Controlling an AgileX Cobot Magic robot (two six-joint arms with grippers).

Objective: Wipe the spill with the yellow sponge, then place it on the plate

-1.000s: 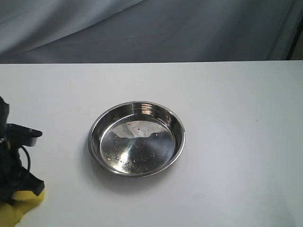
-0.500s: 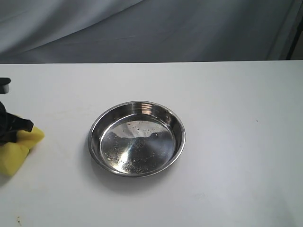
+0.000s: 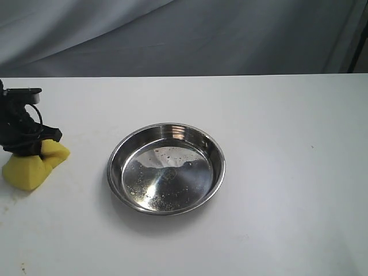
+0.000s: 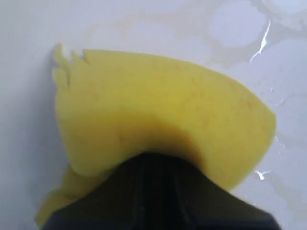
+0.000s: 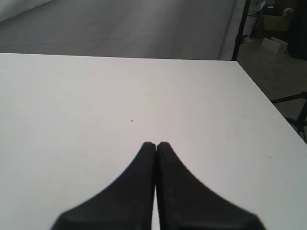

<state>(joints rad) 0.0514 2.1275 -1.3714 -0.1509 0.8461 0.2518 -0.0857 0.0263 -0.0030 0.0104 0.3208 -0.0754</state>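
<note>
The bench (image 3: 287, 218) is white, flat and bright. Behind its far edge hangs a big grey cloth (image 3: 172, 34) with soft folds. Past one side of the bench stands a thin black pole (image 5: 241, 28). A brown box (image 5: 274, 21) sits on the grey floor (image 5: 268, 72).
</note>
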